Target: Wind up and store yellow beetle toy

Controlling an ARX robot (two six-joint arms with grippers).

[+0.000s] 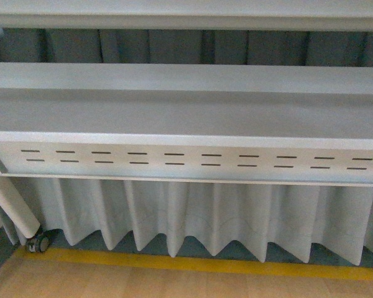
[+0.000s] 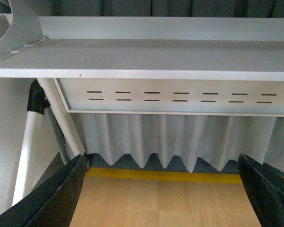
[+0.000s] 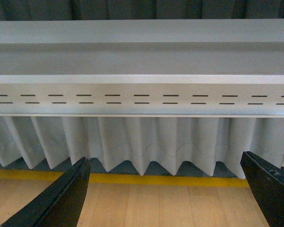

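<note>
Ahead of the robot, the front view takes in a grey metal shelf [image 1: 186,115] with a second ledge above it. Below its front edge runs a white panel [image 1: 186,160] with two rows of short slots. A pleated white curtain [image 1: 193,217] hangs under the panel. Near the left edge a white leg [image 1: 12,202] slants down to a small caster [image 1: 38,243]. A yellow strip [image 1: 205,264] borders a pale wood surface [image 1: 143,282] nearest the camera. Neither arm shows here.

From the left wrist, the left end effector [image 2: 161,163] is spread wide. Its two black fingers [image 2: 61,194] sit at opposite lower corners with nothing between them but bare wood. Beyond them are the same shelf, slotted panel and curtain, plus a white leg with a black joint [image 2: 37,101].

From the right wrist, the right end effector [image 3: 164,158] is likewise spread wide and holds nothing. Its black fingers [image 3: 66,198] frame the wood, the yellow strip and the curtain.

Across all three views the beetle toy cannot be seen, so neither its place nor the way its long axis points can be told.
</note>
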